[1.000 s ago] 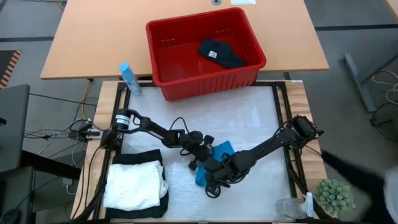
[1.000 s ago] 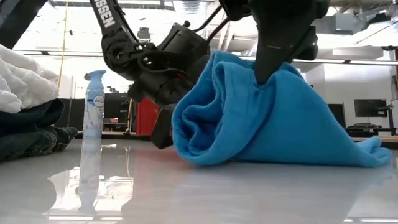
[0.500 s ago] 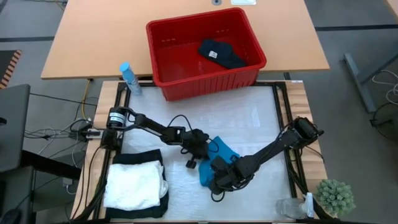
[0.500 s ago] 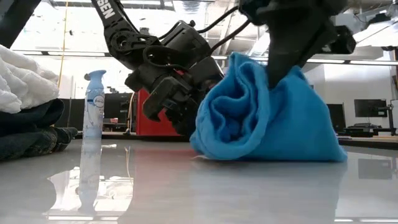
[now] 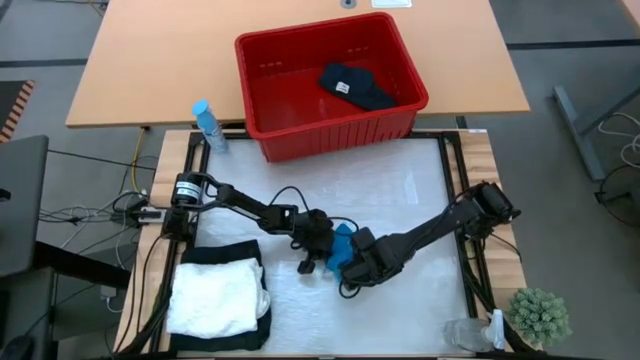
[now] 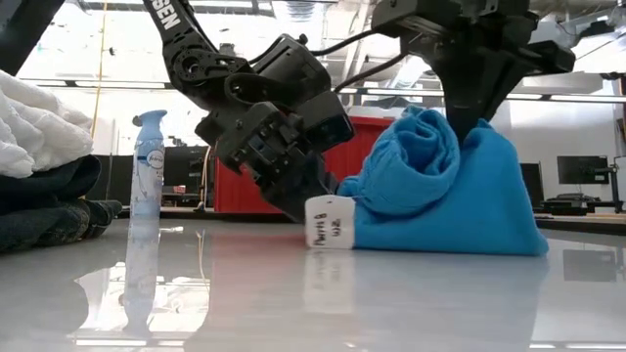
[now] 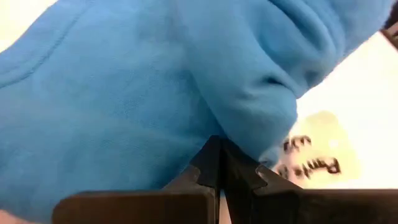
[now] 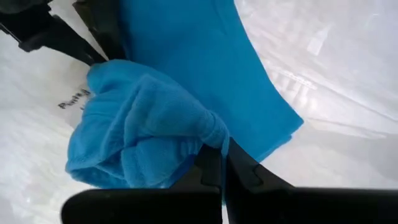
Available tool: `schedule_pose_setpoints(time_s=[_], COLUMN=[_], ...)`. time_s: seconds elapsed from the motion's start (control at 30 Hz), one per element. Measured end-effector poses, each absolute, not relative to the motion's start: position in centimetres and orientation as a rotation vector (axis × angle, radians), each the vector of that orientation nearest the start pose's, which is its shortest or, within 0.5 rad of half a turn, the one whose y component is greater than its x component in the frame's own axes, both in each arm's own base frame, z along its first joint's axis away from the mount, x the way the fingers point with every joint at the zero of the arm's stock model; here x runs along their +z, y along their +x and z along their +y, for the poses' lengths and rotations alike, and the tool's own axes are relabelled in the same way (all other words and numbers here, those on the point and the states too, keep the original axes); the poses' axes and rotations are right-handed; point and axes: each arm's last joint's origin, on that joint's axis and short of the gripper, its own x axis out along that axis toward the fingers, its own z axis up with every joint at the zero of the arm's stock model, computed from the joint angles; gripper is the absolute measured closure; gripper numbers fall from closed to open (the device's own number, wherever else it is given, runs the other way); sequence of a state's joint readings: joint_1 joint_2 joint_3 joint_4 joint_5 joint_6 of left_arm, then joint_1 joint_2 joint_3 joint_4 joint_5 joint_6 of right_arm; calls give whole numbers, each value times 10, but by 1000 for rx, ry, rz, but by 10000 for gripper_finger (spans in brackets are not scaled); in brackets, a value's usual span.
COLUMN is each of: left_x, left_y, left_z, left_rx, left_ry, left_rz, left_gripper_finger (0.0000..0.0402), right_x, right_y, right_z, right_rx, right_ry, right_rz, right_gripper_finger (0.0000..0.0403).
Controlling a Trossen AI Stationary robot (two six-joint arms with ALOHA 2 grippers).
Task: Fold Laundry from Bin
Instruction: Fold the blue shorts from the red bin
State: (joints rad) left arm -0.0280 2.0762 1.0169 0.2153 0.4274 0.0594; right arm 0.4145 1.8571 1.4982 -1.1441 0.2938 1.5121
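Bunched tighter than a second ago, the blue cloth [image 6: 445,191] now sits in a slightly lower heap just in front of the red bin [image 5: 325,85]. Both the left gripper [image 5: 322,250] and right gripper [image 5: 352,262] pinch it shut. The low view and both wrist views show its white tag [image 6: 330,222].

My two slim black jointed arms [image 5: 250,208] trail thin black cables; white lettering marks one link.
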Motion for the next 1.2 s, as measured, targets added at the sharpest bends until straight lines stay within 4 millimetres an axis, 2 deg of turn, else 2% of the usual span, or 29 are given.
schedule_pose_setpoints(time_s=[0.27,0.4,0.67,0.97,1.2], left_x=[79,79,79,80,80], left_y=[382,382,382,382,382], left_z=[-23,-23,-21,-21,-21], left_rx=[-460,-450,-433,-427,-427], left_ry=[-151,-164,-190,-197,-197], left_rz=[829,831,833,833,833], left_gripper_finger=[400,400,400,400,400], right_x=[220,210,209,208,208], right_y=[336,334,333,326,321], right_z=[122,118,119,118,116], right_rx=[-854,-843,-787,-802,-828], right_ry=[756,791,791,754,692], right_rz=[1125,1203,1280,1352,1390], right_gripper_finger=[384,384,383,309,276])
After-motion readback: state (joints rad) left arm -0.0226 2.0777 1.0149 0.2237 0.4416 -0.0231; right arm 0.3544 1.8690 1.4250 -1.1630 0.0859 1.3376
